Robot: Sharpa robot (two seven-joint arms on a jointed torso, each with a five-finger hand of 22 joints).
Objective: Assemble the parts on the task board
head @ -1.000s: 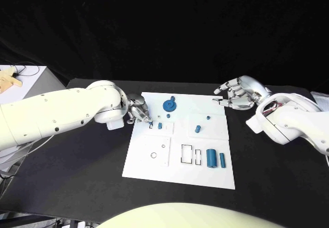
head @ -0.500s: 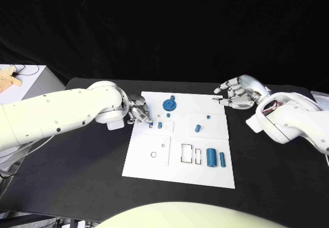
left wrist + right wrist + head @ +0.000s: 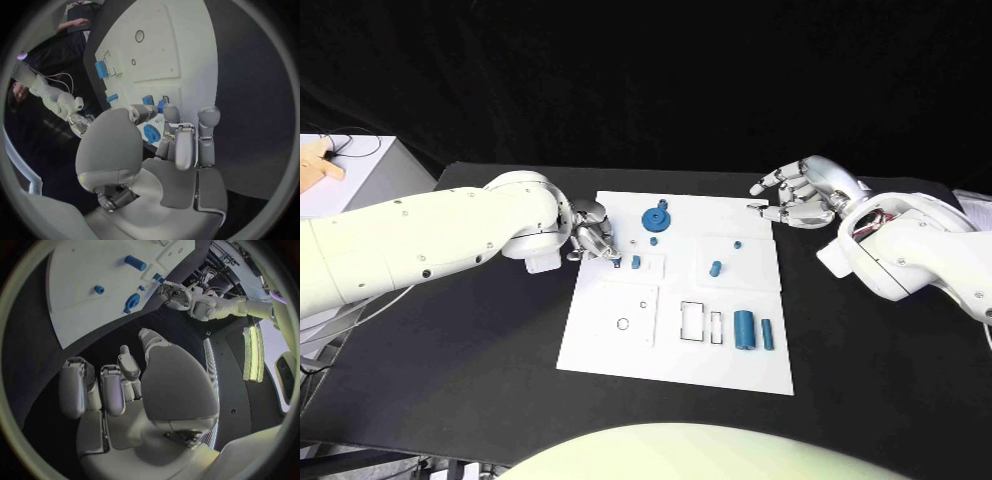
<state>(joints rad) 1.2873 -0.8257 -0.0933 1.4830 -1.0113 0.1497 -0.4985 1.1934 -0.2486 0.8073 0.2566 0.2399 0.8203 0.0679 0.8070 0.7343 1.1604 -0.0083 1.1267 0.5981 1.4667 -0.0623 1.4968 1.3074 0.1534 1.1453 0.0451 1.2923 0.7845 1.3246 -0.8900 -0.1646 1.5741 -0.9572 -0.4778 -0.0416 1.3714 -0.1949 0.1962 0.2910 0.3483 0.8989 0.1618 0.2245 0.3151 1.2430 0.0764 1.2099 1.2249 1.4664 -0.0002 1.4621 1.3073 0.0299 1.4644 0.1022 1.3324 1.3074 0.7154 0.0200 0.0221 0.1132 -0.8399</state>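
Observation:
The white task board (image 3: 625, 350) lies in the middle of the table. On it are a blue disc (image 3: 655, 219), a small blue peg (image 3: 636, 263), another peg (image 3: 715, 268) and two blue cylinders (image 3: 744, 330). My left hand (image 3: 593, 238) hovers at the board's left edge, its fingertips (image 3: 170, 113) pinching what looks like a small blue part (image 3: 161, 105) right beside the small peg (image 3: 147, 100). The disc (image 3: 152, 134) shows between thumb and fingers. My right hand (image 3: 798, 196) hangs over the table past the board's far right corner, fingers spread and holding nothing.
Black rectangular slots (image 3: 692, 322) and a round hole (image 3: 622, 325) mark the board's near half. A white cabinet (image 3: 351, 175) stands off the table's left side. Bare black table (image 3: 459, 370) surrounds the board.
My left hand has edged slightly toward the near side along the board's left edge. The right hand has stayed where it was.

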